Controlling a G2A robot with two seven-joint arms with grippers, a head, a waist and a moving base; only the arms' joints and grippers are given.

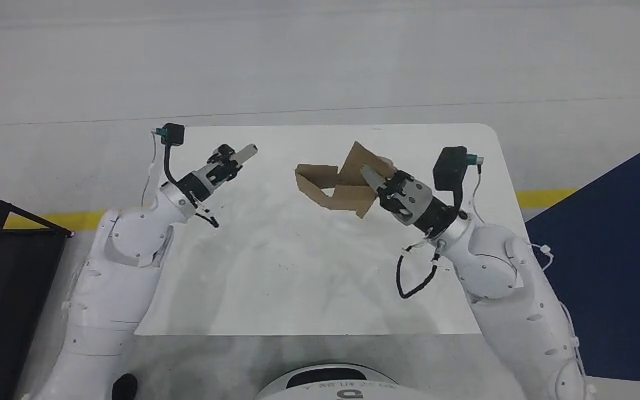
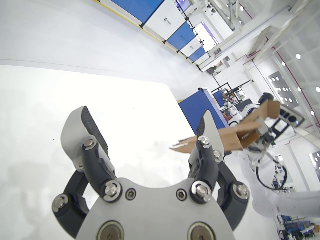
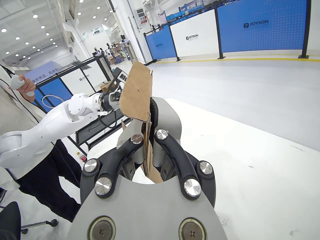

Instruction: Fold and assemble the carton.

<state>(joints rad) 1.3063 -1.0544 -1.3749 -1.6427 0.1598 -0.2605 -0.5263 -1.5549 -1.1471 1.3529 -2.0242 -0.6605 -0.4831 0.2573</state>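
A brown cardboard carton [image 1: 340, 182], partly unfolded with flaps sticking out, hangs above the far middle of the white table [image 1: 300, 280]. My right gripper [image 1: 372, 183] is shut on one of its panels; in the right wrist view the carton [image 3: 137, 93] stands upright between the fingers [image 3: 165, 116]. My left gripper [image 1: 243, 153] hovers over the table's far left part, open and holding nothing, well apart from the carton. In the left wrist view its fingers [image 2: 82, 128] are spread, and the carton [image 2: 250, 128] is seen farther off in the other arm's grip.
The table's far edge and rounded corners lie close to both grippers. A dark frame [image 1: 20, 225] stands on the floor to the left of the table. A person holding a controller [image 3: 17, 83] stands on the left arm's side.
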